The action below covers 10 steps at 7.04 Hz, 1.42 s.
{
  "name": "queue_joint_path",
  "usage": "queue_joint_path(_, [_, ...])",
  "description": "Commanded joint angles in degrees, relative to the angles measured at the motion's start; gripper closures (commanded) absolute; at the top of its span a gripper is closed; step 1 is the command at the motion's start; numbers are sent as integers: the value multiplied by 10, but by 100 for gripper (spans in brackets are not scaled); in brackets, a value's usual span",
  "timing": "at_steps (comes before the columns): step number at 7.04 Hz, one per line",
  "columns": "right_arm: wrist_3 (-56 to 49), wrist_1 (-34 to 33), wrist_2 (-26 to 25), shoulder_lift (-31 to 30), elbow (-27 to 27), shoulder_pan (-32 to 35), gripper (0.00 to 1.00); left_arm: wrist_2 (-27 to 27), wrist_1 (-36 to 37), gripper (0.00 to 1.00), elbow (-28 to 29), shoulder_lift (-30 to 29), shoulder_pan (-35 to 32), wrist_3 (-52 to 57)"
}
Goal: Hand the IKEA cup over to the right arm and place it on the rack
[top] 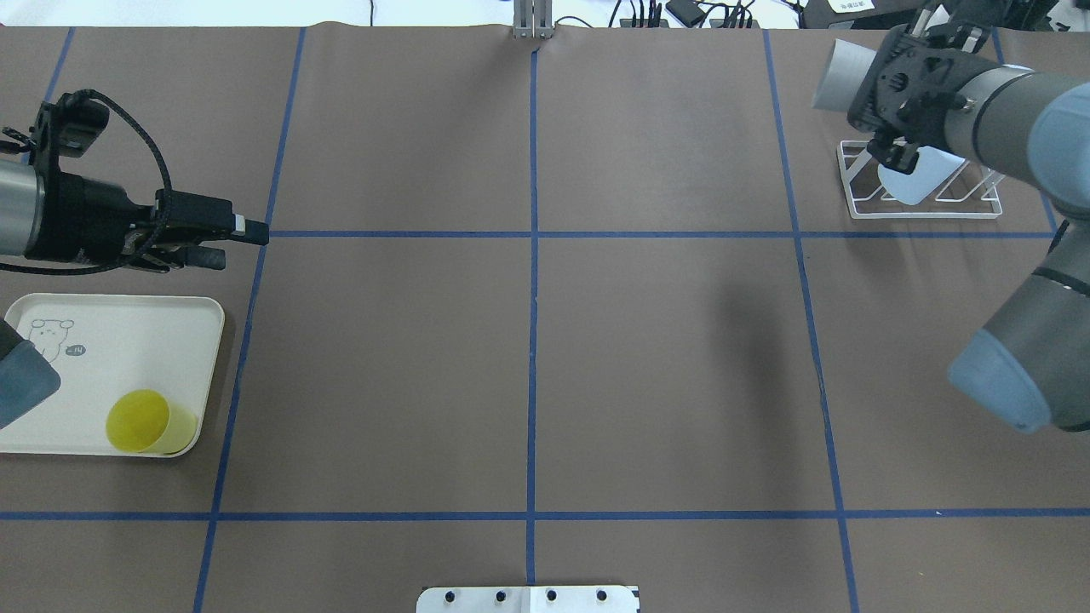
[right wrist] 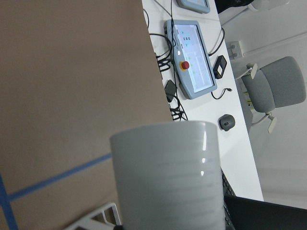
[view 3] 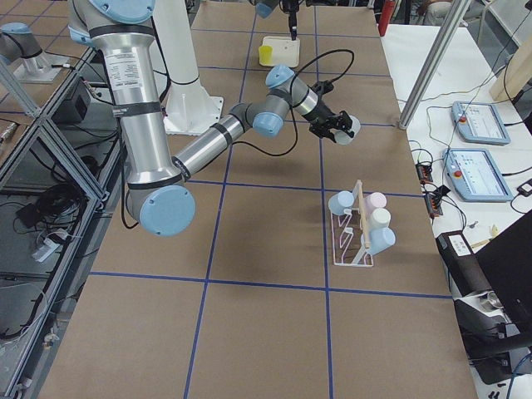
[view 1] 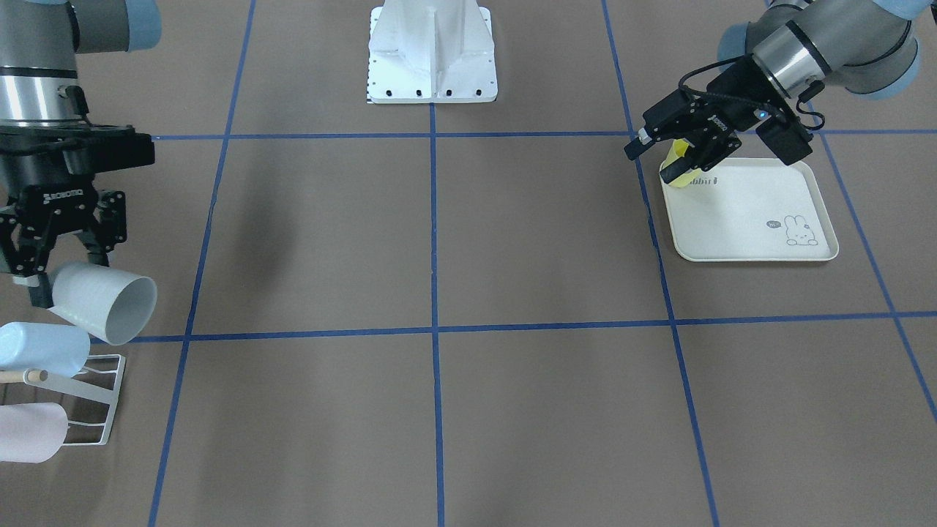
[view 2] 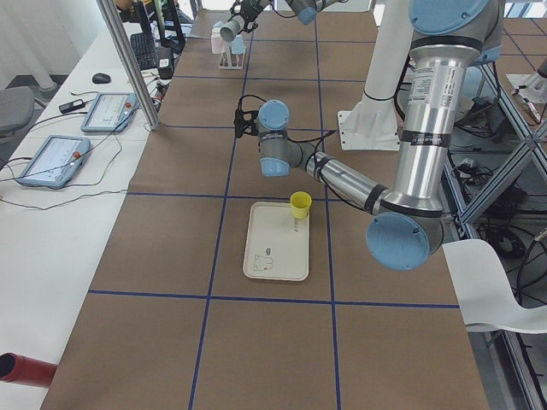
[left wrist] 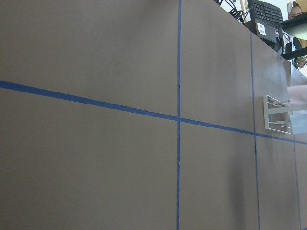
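Filling the bottom of my right wrist view is the pale grey plastic cup [right wrist: 168, 177], so close that only its ribbed wall shows, with a corner of the white wire-frame rack [right wrist: 96, 218] peeking out beneath it. From the front-facing camera I can see the right pincer [view 1: 69, 274] clamped on that cup's closed end. The cup [view 1: 102, 300] lies tilted on its side in the air, its open mouth turned toward the middle of the brown table with blue tape lines [view 1: 512, 241]. It hangs near the rack [view 1: 99, 399] but apart from it, and sits on none of the prongs. The rack stands at the table's right end, and the side camera shows its light wooden rod [view 3: 362, 218] running along the top. A light blue cup [view 1: 40, 350] and a pale pink cup [view 1: 29, 432] hang on it, with others I can just make out from the side. Over at the left end, the left pincer [top: 230, 244] hovers with its fingers spread and nothing between them, raised above the table beside the cream rabbit-print tray [top: 111, 340]. A yellow plastic cup [top: 145, 423] stands upright in that tray's corner, the one nearer the robot and the table's centre, well clear of the pincer.
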Motion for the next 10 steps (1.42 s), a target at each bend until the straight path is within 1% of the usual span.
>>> queue_joint_path(1, [-175, -1, 26, -65, 1, 73, 100, 3, 0, 0, 2, -1, 4, 9])
queue_joint_path(2, [-232, 0, 26, -90, 4, 88, 100, 4, -1, 0, 1, -3, 7, 9])
queue_joint_path(3, [-310, 0, 18, -107, 3, 97, 100, 5, -2, 0, 1, -3, 7, 9])
queue_joint_path(4, [-351, 0, 16, -117, -1, 101, 100, 5, -2, 0, 0, -3, 7, 9])
queue_joint_path(6, [-458, 0, -9, -126, -4, 100, 100, 5, -3, 0, 0, -3, 7, 9])
queue_joint_path(9, [-464, 0, -51, -107, -51, 88, 100, 5, -4, 0, -2, -2, 8, 9])
queue_joint_path(10, [-464, -1, -94, -106, -54, 56, 100, 5, -4, 0, -3, -2, 8, 9])
